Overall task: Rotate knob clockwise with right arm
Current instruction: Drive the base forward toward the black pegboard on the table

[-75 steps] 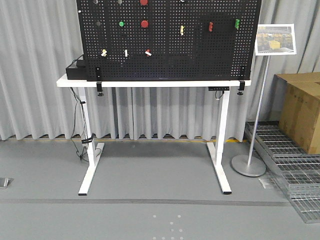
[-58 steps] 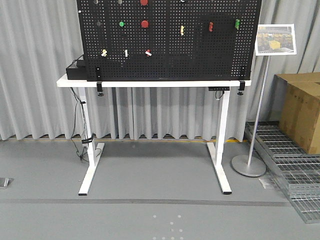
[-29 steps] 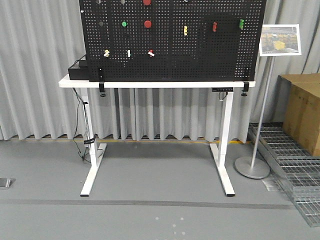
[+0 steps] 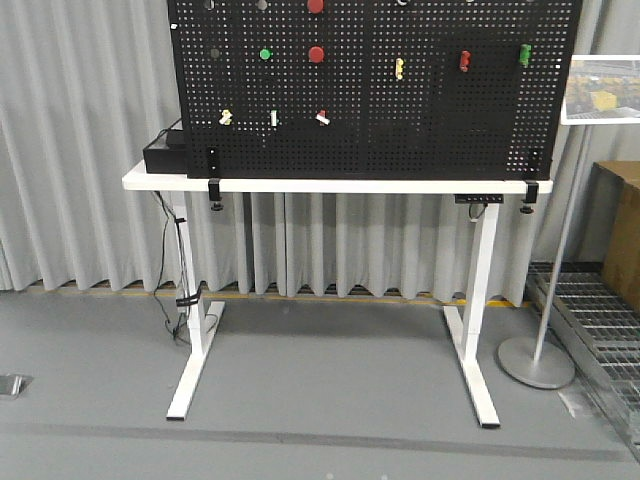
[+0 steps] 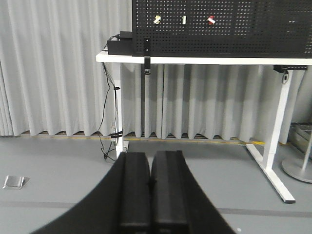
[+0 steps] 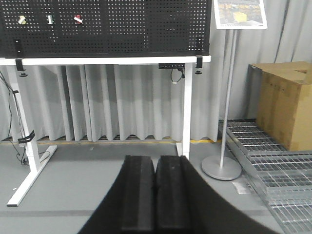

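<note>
A black pegboard (image 4: pixel 370 90) stands upright on a white table (image 4: pixel 330 186) across the room, far from both arms. Small coloured fittings are mounted on it: a red round knob (image 4: pixel 316 54), a green one (image 4: pixel 265 54), a yellow piece (image 4: pixel 399 68) and some white ones. From this distance I cannot tell which one is the task's knob. My left gripper (image 5: pixel 150 161) is shut with nothing in it, low over the grey floor. My right gripper (image 6: pixel 155 163) is shut and empty too, its pads pressed together. Only the pegboard's lower part (image 6: pixel 107 27) shows in the right wrist view.
A sign on a metal stand (image 6: pixel 222 168) rises right of the table. A cardboard box (image 6: pixel 285 109) sits on metal grating (image 6: pixel 273 161) at the far right. A black box (image 4: pixel 165 150) with cables is at the table's left end. Grey curtains hang behind.
In the front view the table and pegboard have slid right and slightly down and look a little larger. The cardboard box has nearly left the frame.
</note>
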`<state>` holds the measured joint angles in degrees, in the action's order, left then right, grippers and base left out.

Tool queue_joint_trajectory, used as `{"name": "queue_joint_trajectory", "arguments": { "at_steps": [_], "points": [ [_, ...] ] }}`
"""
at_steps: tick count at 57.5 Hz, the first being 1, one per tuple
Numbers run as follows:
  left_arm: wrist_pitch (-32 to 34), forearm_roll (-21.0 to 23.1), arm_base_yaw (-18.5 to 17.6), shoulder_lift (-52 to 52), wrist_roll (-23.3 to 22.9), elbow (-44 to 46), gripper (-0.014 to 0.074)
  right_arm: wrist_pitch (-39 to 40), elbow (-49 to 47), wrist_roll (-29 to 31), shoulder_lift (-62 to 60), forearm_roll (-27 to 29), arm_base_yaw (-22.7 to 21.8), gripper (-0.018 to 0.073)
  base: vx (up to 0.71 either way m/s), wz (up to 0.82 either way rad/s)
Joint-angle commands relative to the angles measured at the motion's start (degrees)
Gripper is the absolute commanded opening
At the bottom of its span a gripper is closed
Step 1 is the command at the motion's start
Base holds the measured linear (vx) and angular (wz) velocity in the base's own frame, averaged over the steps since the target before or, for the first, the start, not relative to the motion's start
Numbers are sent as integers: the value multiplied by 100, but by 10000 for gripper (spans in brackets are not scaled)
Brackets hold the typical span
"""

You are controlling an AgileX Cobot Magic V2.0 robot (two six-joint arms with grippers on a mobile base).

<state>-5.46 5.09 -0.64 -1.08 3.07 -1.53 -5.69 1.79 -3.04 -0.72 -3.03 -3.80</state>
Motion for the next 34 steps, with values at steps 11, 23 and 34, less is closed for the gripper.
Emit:
{"name": "queue_joint_trajectory", "arguments": {
  "at_steps": [11,23,34],
  "points": [
    [490,19,-11,-60,-11,-65,-6,481,28,48,-54,-6,-29,-9,39,-3],
    [490,19,-11,-60,-11,-65,-6,481,28,48,-54,-6,-29,-9,43,-6],
    [490,19,-11,-60,-11,-65,-6,481,28,48,-54,-6,-29,-9,43,-6]
  ]
}}
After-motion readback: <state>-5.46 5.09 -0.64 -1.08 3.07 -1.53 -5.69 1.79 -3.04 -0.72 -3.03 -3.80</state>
